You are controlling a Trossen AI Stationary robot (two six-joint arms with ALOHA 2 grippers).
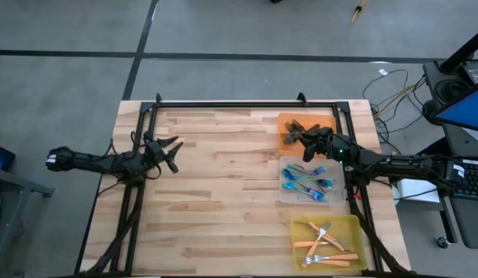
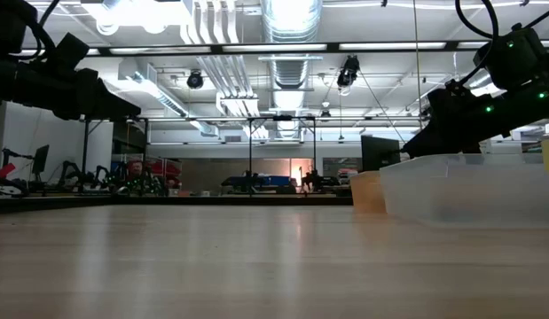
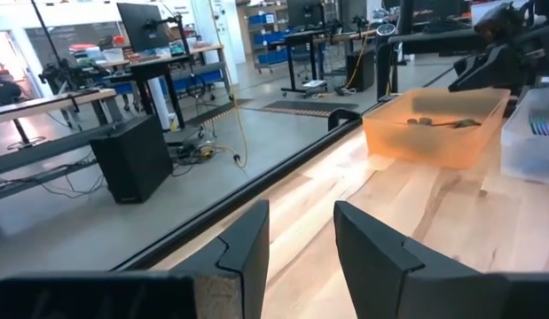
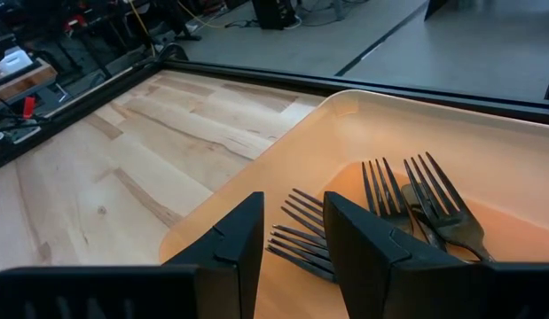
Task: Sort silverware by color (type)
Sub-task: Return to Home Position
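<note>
The forks all lie in bins down the right side: black forks (image 4: 416,208) in the orange bin (image 1: 327,122) at the far end, blue forks (image 1: 306,183) in the clear bin (image 1: 286,198), and orange forks (image 1: 325,238) in the yellow bin (image 1: 353,225) nearest. The right gripper (image 1: 310,144) hovers over the orange bin's near edge, jaws apart and empty, with the black forks just beyond its fingertips (tines at mixed angles). The left gripper (image 1: 169,151) waits well apart at the left, jaws apart on nothing, so the coming move looks like a plain pull-back.
</note>
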